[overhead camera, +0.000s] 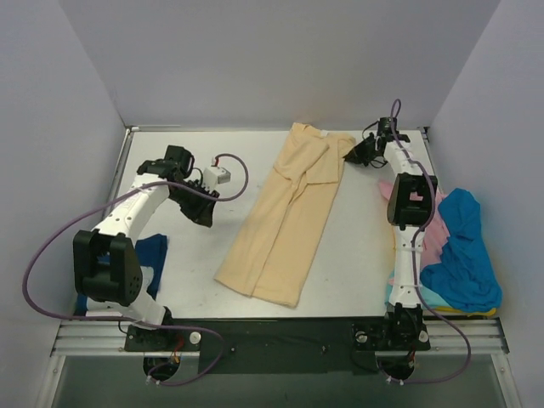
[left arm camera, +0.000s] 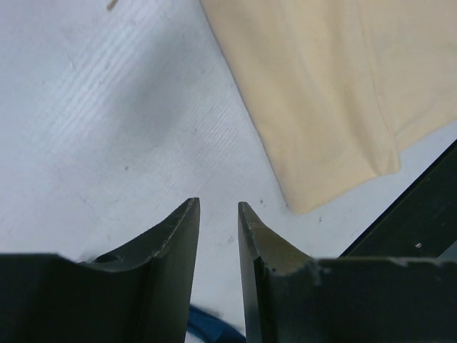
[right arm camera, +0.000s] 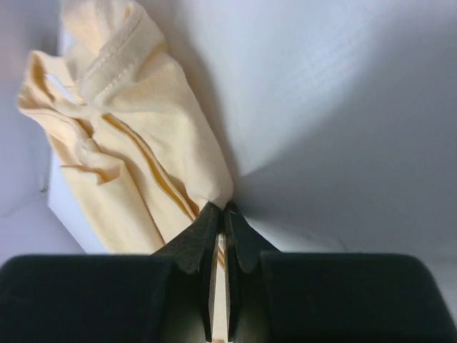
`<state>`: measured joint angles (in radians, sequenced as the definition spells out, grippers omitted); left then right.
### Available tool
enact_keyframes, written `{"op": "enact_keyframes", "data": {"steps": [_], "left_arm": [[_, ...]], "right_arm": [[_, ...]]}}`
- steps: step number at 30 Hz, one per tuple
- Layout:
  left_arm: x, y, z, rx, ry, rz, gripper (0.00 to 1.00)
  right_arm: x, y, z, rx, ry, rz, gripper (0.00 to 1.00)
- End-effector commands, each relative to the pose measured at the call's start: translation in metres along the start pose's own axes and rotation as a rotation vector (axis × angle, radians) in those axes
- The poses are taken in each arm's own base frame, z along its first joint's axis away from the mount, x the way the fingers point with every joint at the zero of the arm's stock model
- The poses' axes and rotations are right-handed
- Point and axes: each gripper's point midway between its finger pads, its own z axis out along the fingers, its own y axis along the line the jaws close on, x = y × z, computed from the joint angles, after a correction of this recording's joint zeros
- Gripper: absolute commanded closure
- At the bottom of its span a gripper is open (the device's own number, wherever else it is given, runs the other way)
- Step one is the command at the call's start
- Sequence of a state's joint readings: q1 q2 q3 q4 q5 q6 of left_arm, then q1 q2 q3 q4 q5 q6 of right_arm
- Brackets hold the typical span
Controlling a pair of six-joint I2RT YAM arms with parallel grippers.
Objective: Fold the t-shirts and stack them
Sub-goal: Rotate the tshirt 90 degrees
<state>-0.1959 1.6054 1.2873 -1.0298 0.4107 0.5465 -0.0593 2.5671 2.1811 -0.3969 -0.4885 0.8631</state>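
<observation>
- Top view: bright, even light from overhead; the bench (overhead camera: pixel 357 246) shows pale with no glare; shadows faint; sharp throughout
- Left wrist view: bench specks smeared by motion at upper left; the left hand (left arm camera: pixel 218 204) at the bottom is dark, slightly soft
- Right wrist view: the tan t-shirt (right arm camera: pixel 143 143) is nearly washed out at upper left; broad grey shadow at right; the right hand (right arm camera: pixel 221 209) a black blur at the bottom

Clamped tight on an edge of the tan tee (right arm camera: pixel 136 143) with the gripper (right arm camera: pixel 220 214), a thin sliver of cloth showing between the black fingers (right arm camera: pixel 191 246). Bunched and creased above and left of the tips, with a stitched hem across the top fold. Backed by pale table (right arm camera: pixel 343 107), shadowed just right of the cloth.
</observation>
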Motion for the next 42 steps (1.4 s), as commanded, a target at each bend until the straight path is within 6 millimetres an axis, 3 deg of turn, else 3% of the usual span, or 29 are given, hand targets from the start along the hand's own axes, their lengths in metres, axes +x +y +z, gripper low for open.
{"op": "enact_keyframes", "data": {"steps": [1,4,7,8,9,10,13,14,15,16,18,19,20,21,22,23,24,25,26,27,31,33,37,39,41,42], "left_arm": [[-0.065,-0.03,-0.03,0.126,-0.276,0.01,0.6],[-0.049,-0.049,-0.021,0.161,-0.204,0.153,0.57],[-0.018,-0.074,0.003,0.16,-0.08,0.45,0.57],[-0.014,-0.08,0.002,0.151,-0.079,0.528,0.56],[-0.003,-0.089,0.014,0.175,-0.054,0.628,0.56],[-0.003,-0.092,0.013,0.158,-0.068,0.684,0.54],[0.011,-0.105,0.031,0.172,-0.066,0.885,0.52],[0.014,-0.105,0.036,0.162,-0.054,0.914,0.51],[0.019,-0.108,0.045,0.159,-0.048,0.964,0.51],[0.023,-0.109,0.05,0.154,-0.035,0.994,0.5],[0.026,-0.111,0.06,0.132,-0.038,1.048,0.47],[0.024,-0.11,0.065,0.111,-0.057,1.068,0.46],[0.023,-0.114,0.068,0.101,-0.061,1.095,0.44],[0.022,-0.116,0.07,0.095,-0.068,1.116,0.43],[0.021,-0.12,0.072,0.093,-0.076,1.136,0.43],[0.022,-0.121,0.075,0.083,-0.091,1.131,0.43],[0.029,-0.124,0.078,0.099,-0.088,1.133,0.43],[0.029,-0.126,0.076,0.097,-0.103,1.138,0.44],[0.033,-0.129,0.076,0.106,-0.105,1.15,0.44],[0.042,-0.13,0.078,0.112,-0.096,1.153,0.44],[0.06,-0.132,0.077,0.122,-0.087,1.127,0.44],[0.064,-0.134,0.076,0.128,-0.101,1.112,0.44],[0.064,-0.139,0.07,0.125,-0.129,1.074,0.44],[0.068,-0.138,0.068,0.118,-0.129,1.075,0.44],[0.068,-0.137,0.065,0.104,-0.136,1.078,0.44],[0.066,-0.136,0.062,0.091,-0.146,1.083,0.44]], "right_arm": [[-0.061,0.06,-0.003,-0.233,-0.169,0.035,1.0],[-0.07,0.09,0.0,-0.351,-0.195,0.013,0.78],[-0.063,0.097,-0.018,-0.355,-0.185,-0.01,0.65],[-0.056,0.095,-0.033,-0.331,-0.195,-0.014,0.56],[-0.051,0.087,-0.036,-0.302,-0.202,-0.053,0.53],[-0.045,0.083,-0.055,-0.257,-0.224,-0.073,0.48],[-0.019,0.059,-0.085,-0.095,-0.226,-0.181,0.43],[-0.005,0.06,-0.101,-0.077,-0.222,-0.21,0.42],[0.011,0.038,-0.104,0.005,-0.191,-0.236,0.41],[0.019,0.043,-0.124,0.01,-0.2,-0.267,0.41],[0.064,0.031,-0.144,0.081,-0.143,-0.358,0.41],[0.087,0.01,-0.154,0.131,-0.093,-0.391,0.41],[0.107,0.007,-0.161,0.137,-0.065,-0.429,0.41],[0.134,-0.017,-0.173,0.179,-0.009,-0.452,0.41],[0.159,-0.028,-0.174,0.198,0.04,-0.483,0.41],[0.189,-0.055,-0.184,0.23,0.113,-0.489,0.41],[0.213,-0.064,-0.186,0.238,0.165,-0.508,0.41],[0.243,-0.088,-0.194,0.254,0.24,-0.501,0.41],[0.269,-0.095,-0.197,0.256,0.289,-0.532,0.41],[0.293,-0.117,-0.204,0.279,0.338,-0.511,0.41],[0.376,-0.145,-0.212,0.292,0.49,-0.591,0.41],[0.394,-0.15,-0.206,0.289,0.506,-0.574,0.41],[0.403,-0.164,-0.189,0.326,0.506,-0.534,0.41],[0.408,-0.177,-0.181,0.357,0.531,-0.521,0.47],[0.416,-0.186,-0.18,0.366,0.582,-0.506,0.66],[0.42,-0.189,-0.181,0.358,0.602,-0.503,0.84]]}}
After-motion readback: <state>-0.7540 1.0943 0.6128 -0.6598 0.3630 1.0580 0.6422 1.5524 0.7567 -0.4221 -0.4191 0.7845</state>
